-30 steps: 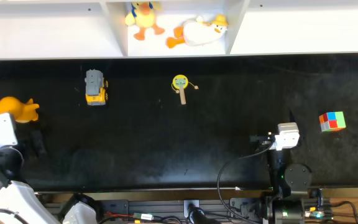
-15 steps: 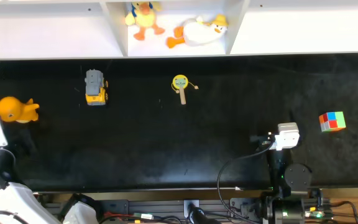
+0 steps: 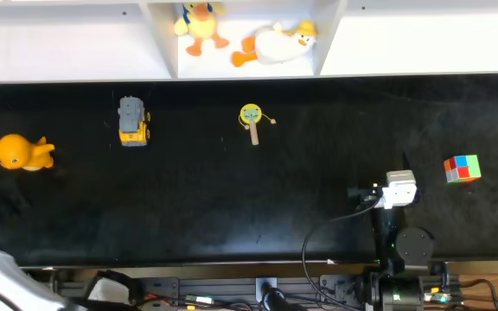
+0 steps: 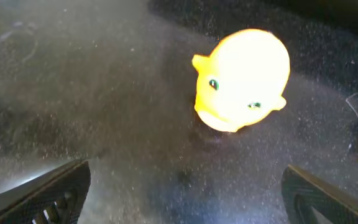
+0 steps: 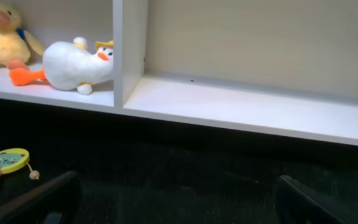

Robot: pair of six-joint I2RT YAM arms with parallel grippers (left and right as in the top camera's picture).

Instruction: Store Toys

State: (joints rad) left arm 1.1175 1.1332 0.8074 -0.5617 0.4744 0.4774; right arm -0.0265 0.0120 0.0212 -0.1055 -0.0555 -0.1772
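Note:
An orange duck toy [image 3: 22, 153] stands on the black mat at the far left. In the left wrist view the orange duck [image 4: 244, 79] lies just ahead of my left gripper [image 4: 185, 202], which is open with its fingers [image 4: 48, 193] wide apart and nothing between them. A yellow toy truck [image 3: 132, 120], a small rattle drum [image 3: 251, 117] and a colour cube [image 3: 462, 168] lie apart on the mat. My right arm [image 3: 394, 192] stands near the front right. Its right gripper [image 5: 173, 208] is open, faces the shelf, and the rattle drum [image 5: 5, 160] lies off to one side.
A white shelf [image 3: 76, 52] runs along the back. Its middle compartment holds a yellow duck plush [image 3: 199, 24] and a white goose plush [image 3: 277, 43]. The compartment [image 5: 247, 106] facing the right gripper has a bare floor. Cables hang at the table's front edge [image 3: 318, 250].
My left arm has drawn back toward the bottom left corner, away from the orange duck, which stays on the mat. The right arm has not moved.

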